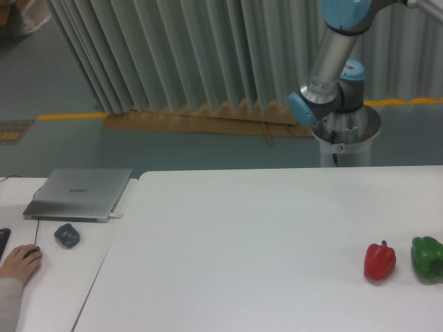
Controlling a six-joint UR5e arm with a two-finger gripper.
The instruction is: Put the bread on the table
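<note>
A robotics lab or workshop hall, by the looks of it: a robot arm point(332, 62) on a metal pedestal point(344, 138) behind a white table point(242, 242), painted concrete floor with yellow tape point(69, 115), pleated grey curtain point(173, 55), and a side desk point(48, 277) with a closed laptop point(79, 193).

White table point(242, 235) bears red pepper point(379, 261) beside green pepper point(428, 258); closed laptop point(79, 193) on side desk point(48, 277)
</note>
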